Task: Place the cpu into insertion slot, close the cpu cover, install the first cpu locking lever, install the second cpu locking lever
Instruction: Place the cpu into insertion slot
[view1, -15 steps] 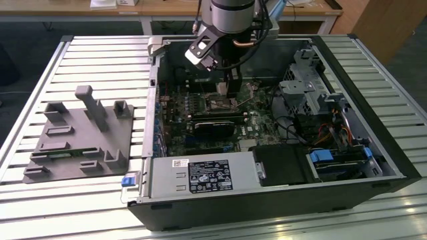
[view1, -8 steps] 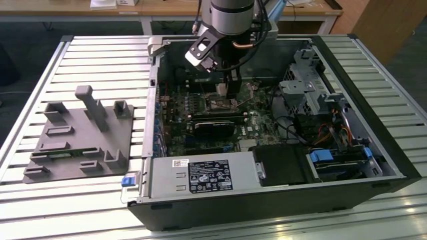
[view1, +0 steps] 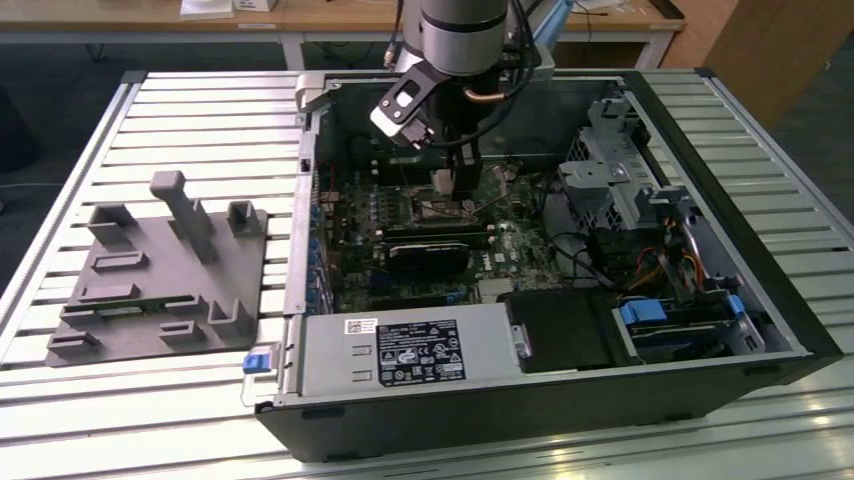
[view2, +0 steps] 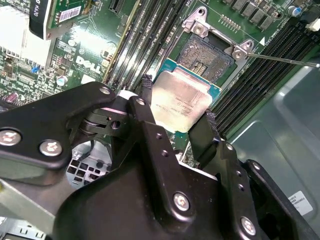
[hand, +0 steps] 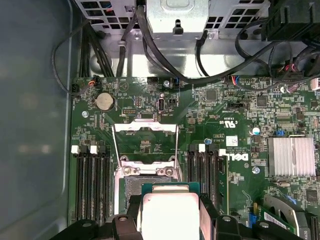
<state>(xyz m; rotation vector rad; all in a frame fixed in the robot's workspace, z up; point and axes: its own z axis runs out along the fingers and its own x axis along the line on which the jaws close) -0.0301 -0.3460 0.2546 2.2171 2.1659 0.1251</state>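
Note:
My gripper (view2: 178, 100) is shut on the cpu (view2: 182, 102), a flat square chip with a dull grey metal top and a green edge, pinched between the two black fingers (view2: 146, 90). The chip hangs tilted just above and beside the insertion slot (view2: 207, 55), whose dark pin field lies bare inside its silvery rim. In the first wrist view the cpu (hand: 170, 212) overlaps the slot (hand: 142, 184). The cpu cover (hand: 145, 127) stands swung open behind the slot. A thin wire lever (view2: 285, 60) sticks out beside the socket. In the exterior view the gripper (view1: 454, 185) reaches down into the case.
The open computer case (view1: 747, 260) lies on a slatted table. Memory slots (hand: 92, 185) flank the socket on both sides. A black card (view1: 430, 250), the power supply (view1: 400, 355), a drive cage (view1: 614, 180) and cables (hand: 165, 55) crowd around. A grey fixture (view1: 154, 270) sits on the exterior view's left.

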